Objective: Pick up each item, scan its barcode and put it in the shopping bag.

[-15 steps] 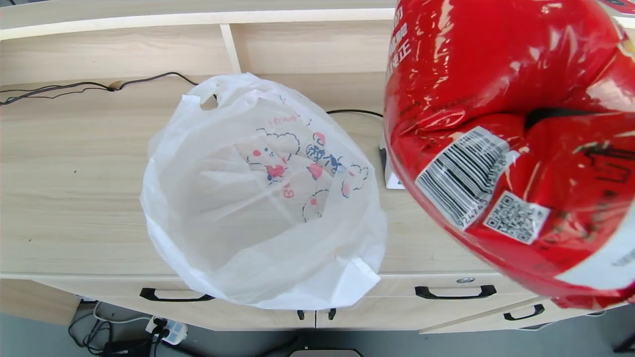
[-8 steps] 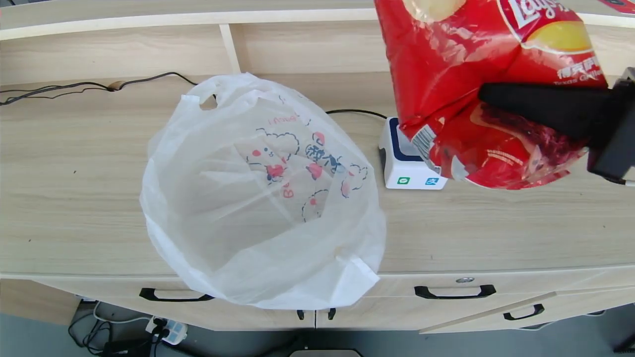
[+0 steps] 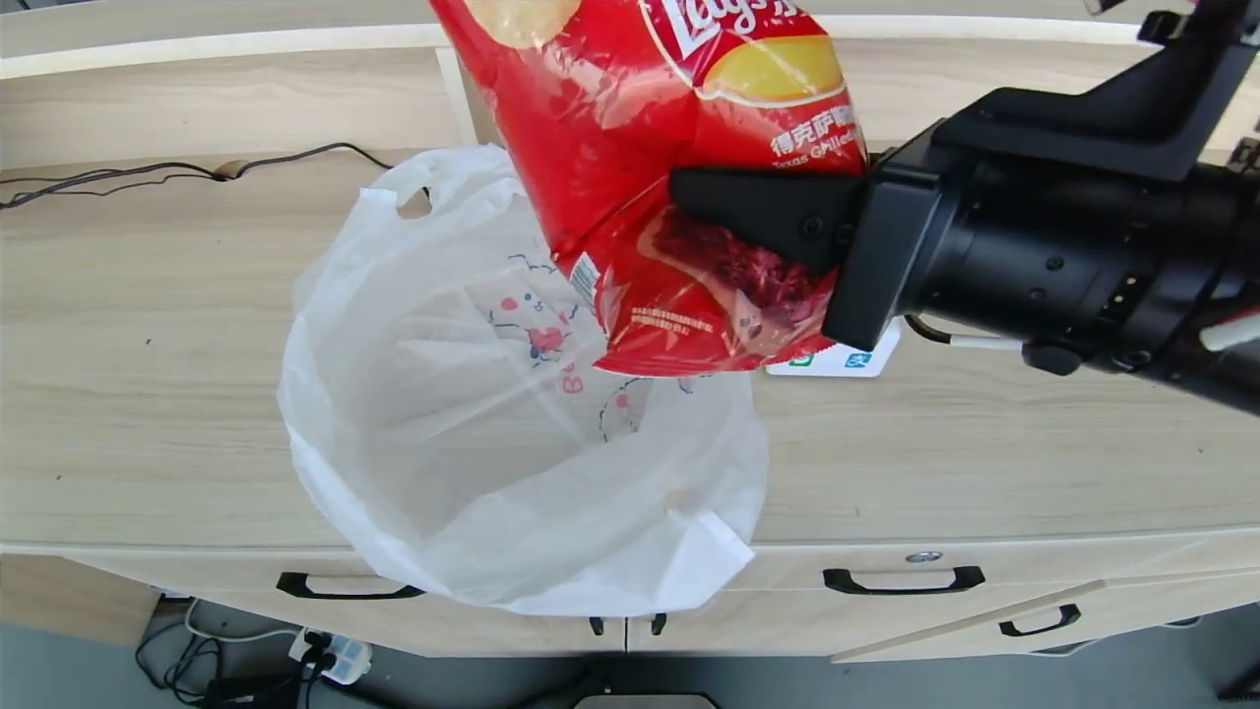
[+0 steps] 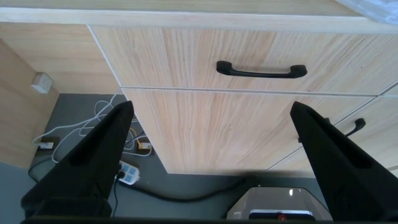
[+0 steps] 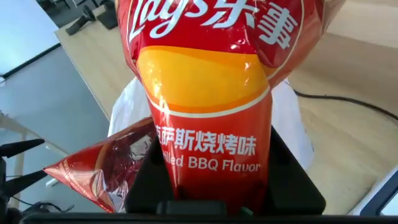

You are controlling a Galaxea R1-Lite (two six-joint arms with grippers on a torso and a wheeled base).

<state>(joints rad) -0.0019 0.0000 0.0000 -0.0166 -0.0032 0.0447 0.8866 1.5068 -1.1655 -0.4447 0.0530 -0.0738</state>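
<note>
1. So, you are in the last step for this item: your right gripper (image 3: 704, 202) is clamped across the lower half of the red chip packet (image 3: 669, 187). One black finger shows on the front of the packet, and the foil is pinched in around it.
2. The packet hangs upright in the air, well clear of the counter (image 3: 148, 345). Its bottom edge sits over the far right part of the shopping bag (image 3: 394, 492) mouth, not yet inside it.
3. The scanner (image 3: 837, 359) stands on the counter just beside the shopping bag, partly behind the packet and the gripper. The packet is no longer presented to it, so I judge the scan step to be over. You cannot confirm from these views that it registered.
4. The barcode (image 3: 586, 281) shows as a narrow strip at the packet's lower edge, on the side turned toward the shopping bag.
5. The shopping bag stands open and slumped near the counter's front edge. I can make out no item through its thin plastic, so this looks like the first to go in.
6. Your left gripper (image 4: 208, 162) hangs low before the drawer fronts (image 4: 261, 124), fingers spread wide and holding nothing.
7. What is left: lower the packet into the mouth, let go and draw back. How many other items are waiting, I cannot tell.
</note>
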